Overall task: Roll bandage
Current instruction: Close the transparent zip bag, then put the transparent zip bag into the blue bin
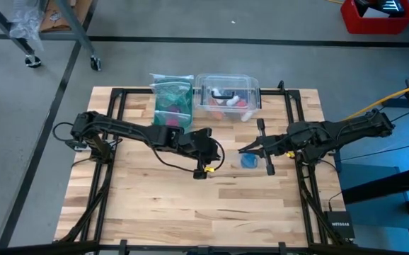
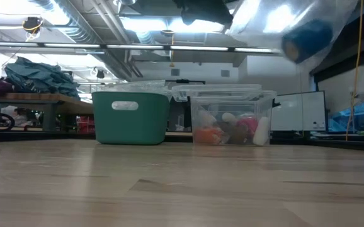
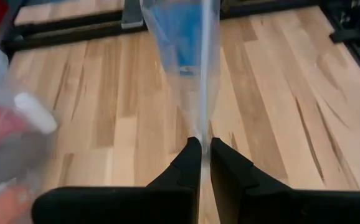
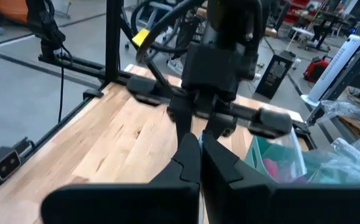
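A clear zip bag (image 2: 267,22) hangs in the air between my two grippers, over the middle of the table. The blue bandage (image 2: 308,39) sits inside it as a small roll, low in the bag; from above the bandage (image 1: 249,161) shows just below my right gripper's fingertips. My left gripper (image 3: 200,149) comes from the table's left and is shut on the bag. Facing it from the right, my right gripper (image 4: 195,146) is shut at the bag's other side. My left gripper pinches a thin edge of the bag (image 3: 200,127) between its two fingertips, slanting down from the table's left. The bag runs straight away from the fingers, drawn flat, clear of the table. My right gripper comes nearly level from the table's right. Its shut fingertips (image 4: 189,152) close on a thin strip of the clear film (image 4: 198,135); which part of the bag that is cannot be told.
At the table's far edge stand a green bin (image 1: 170,99) and a clear plastic box (image 1: 227,95) with small items inside. Black frame rails (image 1: 112,106) run along the table's sides. Bare wood lies toward the near edge (image 1: 204,212).
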### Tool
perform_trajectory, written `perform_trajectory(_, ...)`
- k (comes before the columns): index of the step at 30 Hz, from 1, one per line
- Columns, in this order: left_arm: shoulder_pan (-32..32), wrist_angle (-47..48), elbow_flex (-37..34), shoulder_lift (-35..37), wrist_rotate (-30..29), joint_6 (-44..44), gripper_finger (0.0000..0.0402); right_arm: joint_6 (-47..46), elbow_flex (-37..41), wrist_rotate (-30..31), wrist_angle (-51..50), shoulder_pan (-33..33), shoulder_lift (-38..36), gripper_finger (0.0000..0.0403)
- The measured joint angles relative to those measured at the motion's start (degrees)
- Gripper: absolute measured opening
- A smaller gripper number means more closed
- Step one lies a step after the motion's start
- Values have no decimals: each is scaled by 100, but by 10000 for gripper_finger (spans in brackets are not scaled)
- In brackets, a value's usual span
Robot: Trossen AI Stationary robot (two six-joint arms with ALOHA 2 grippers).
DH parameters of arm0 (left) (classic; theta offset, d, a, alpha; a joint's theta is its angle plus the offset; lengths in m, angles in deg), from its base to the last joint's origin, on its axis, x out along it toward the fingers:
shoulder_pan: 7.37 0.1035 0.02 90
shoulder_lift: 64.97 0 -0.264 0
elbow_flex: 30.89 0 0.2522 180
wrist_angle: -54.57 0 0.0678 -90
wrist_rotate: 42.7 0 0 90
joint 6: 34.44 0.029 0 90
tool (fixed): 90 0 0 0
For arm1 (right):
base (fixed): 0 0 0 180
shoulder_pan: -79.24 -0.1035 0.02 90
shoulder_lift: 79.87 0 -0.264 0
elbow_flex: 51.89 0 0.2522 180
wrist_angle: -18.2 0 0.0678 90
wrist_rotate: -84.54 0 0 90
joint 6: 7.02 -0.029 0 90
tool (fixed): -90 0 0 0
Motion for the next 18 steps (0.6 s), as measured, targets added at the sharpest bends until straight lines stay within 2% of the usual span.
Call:
perform_trajectory(3, 0, -383, -6, -11, 2, 144, 17, -2, -14, -3, 49, -2, -16, 0)
perform_trajectory(6, 0, -720, -6, -11, 4, 215, 36, -1, -14, -4, 14, -2, -9, 0)
perform_trajectory(14, -66, -1094, -4, -8, 4, 120, 144, 0, -10, -4, -9, -2, -5, 0)
perform_trajectory(18, -182, -1092, -4, -8, 6, 155, 185, 0, -3, -3, -30, -2, 0, 0)
